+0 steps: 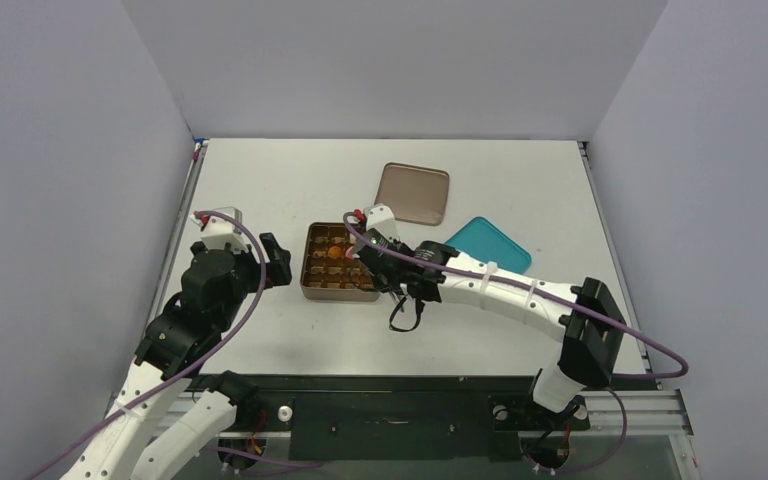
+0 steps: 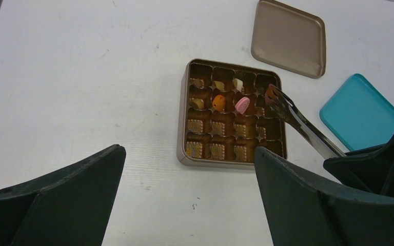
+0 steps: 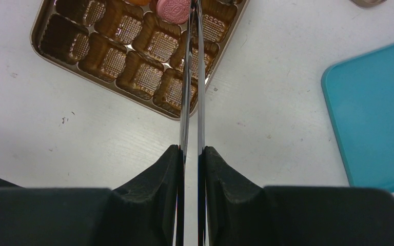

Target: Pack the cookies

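The square brown gridded tin (image 2: 182, 128) lies open on the table. Its upper cells hold an orange cookie (image 2: 218, 102), a pink cookie (image 2: 242, 105), a cream-white cookie (image 2: 238, 83) and pale pieces at the left. My right gripper (image 3: 191, 149) is shut on metal tongs (image 3: 192, 77). The tongs (image 2: 302, 125) reach over the tin's right column and pinch a small brown cookie (image 2: 271, 94) at their tips. My left gripper (image 2: 187, 151) is open and empty, just to the left of the tin. In the top view the tin (image 1: 306, 265) sits between both grippers.
The tin's brown lid (image 1: 415, 193) lies behind the tin to the right. A teal square plate (image 1: 488, 245) lies right of the tin, beside my right arm. White walls enclose the table on three sides.
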Tool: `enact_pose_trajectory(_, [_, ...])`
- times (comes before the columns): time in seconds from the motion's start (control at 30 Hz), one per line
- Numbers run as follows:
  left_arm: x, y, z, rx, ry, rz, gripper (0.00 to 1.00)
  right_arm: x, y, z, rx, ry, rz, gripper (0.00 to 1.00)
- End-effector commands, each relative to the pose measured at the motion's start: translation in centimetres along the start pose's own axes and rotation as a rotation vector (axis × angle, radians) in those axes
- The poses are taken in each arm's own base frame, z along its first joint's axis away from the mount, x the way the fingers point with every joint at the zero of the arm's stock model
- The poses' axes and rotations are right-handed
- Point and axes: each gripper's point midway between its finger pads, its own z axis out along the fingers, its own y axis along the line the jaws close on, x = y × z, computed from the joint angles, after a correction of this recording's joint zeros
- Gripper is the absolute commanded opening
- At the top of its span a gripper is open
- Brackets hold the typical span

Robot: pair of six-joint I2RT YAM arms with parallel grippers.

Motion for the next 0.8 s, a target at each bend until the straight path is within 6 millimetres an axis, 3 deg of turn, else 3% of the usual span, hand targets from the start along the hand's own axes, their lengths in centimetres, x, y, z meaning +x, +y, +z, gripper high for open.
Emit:
enact_pose_trajectory(0.0, [-1.4, -0.4, 0.0, 0.012, -0.051, -0.016, 0.97, -2.3, 0.7, 0.0, -0.011, -0.056, 0.022, 0.18])
enact_pose_trajectory(0.2, [-1.4, -0.3, 0.0, 0.010, -0.051, -0.015, 0.97, -2.7, 0.6, -0.3, -0.014, -0.069, 0.027, 0.18])
enact_pose_trajectory(0.37, [-1.4, -0.3, 0.0, 0.007, -0.051, -0.015, 0.97, -3.3, -0.9, -1.2, 0.011, -0.104, 0.054, 0.18])
enact_pose_trajectory(0.5, [-1.5, -0.3, 0.0, 0.008, -0.053, -0.016, 0.97, -3.4, -3.1, -2.0, 0.044, -0.144, 0.110, 0.18])
enact_pose_trajectory(0.77, [-1.4, -0.3, 0.0, 0.006, -0.051, -0.016, 0.97, -1.2, -10.0, -3.2, 0.194, -0.202, 0.221, 0.21])
